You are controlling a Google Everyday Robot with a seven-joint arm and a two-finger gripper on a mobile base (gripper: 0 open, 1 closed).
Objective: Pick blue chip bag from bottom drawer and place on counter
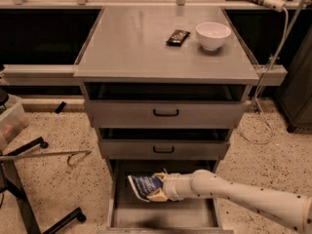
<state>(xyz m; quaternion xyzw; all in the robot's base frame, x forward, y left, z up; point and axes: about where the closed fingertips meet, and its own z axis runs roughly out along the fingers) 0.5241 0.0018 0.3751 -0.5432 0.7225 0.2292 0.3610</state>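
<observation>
The hand (160, 189) is inside the open bottom drawer (161, 214) and seems clamped on the blue chip bag (143, 184), which is held well above the drawer floor. Judging by this, the grasp is made. Lifting the bag out and setting it on the table (136, 48) is not yet done.

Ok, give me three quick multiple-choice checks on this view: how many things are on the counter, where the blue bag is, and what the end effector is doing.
1. How many things sit on the counter?
A. two
B. none
C. four

2. Where is the blue chip bag?
A. on the floor
B. in the bottom drawer
C. in the white bowl

3. What is the end effector doing?
A. hanging open above the counter
B. shut on the blue chip bag, down in the bottom drawer
C. out of view

Answers:
1. A: only a black packet and the white bowl are on it.
2. B: the bag is within the open drawer's walls.
3. B: it clasps the bag's right end.
</observation>
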